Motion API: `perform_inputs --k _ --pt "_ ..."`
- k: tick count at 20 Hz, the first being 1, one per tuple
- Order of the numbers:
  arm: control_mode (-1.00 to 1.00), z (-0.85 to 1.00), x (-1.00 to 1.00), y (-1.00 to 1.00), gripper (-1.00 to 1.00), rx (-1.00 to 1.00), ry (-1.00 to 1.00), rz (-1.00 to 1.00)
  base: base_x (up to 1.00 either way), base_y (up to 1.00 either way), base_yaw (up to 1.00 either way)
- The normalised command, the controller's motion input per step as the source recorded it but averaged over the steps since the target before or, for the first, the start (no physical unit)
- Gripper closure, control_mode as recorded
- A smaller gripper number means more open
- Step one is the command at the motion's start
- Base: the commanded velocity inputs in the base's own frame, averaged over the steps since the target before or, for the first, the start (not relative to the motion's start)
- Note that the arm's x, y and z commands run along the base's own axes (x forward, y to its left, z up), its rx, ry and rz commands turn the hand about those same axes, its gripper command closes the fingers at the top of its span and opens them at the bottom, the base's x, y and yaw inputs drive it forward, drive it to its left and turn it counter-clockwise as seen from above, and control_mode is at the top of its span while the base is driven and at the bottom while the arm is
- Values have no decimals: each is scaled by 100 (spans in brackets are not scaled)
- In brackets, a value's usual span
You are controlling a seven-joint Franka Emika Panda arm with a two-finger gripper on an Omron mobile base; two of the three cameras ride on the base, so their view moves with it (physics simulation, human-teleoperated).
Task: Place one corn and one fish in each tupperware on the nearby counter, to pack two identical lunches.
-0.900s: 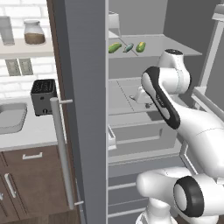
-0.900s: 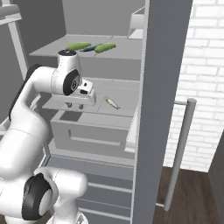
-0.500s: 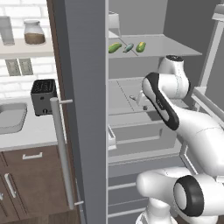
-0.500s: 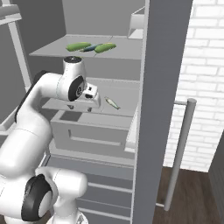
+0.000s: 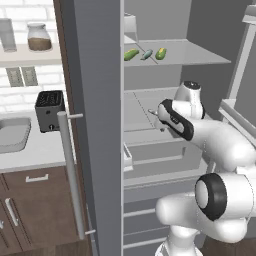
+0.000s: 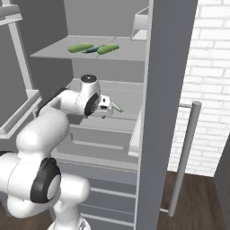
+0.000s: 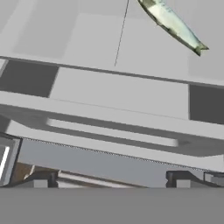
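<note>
The end effector [image 6: 108, 108] hung inside the open fridge, just above the middle shelf [image 6: 128, 96]. Its jaws stood wide apart, released, with nothing between them. A fish [image 7: 175, 25] lay on that shelf just beyond the fingertips [image 7: 40, 180], apart from them. On the shelf above sat two corns with another fish [image 5: 146, 54] between them. One tupperware [image 5: 12, 135] rested on the surface [image 5: 35, 150] left of the toaster [image 5: 49, 110].
</note>
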Motion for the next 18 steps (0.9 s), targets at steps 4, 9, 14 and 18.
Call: perform_inputs --k 4,9,14,18 --pt "-100 8 55 0 -100 -10 -1 24 0 0 0" --pt "-100 7 35 -3 -100 -16 0 8 0 0 0" --pt "-100 -4 45 -29 -100 -10 -1 0 0 0 0" --pt "-100 -17 13 -36 -100 0 -17 0 0 0 0"
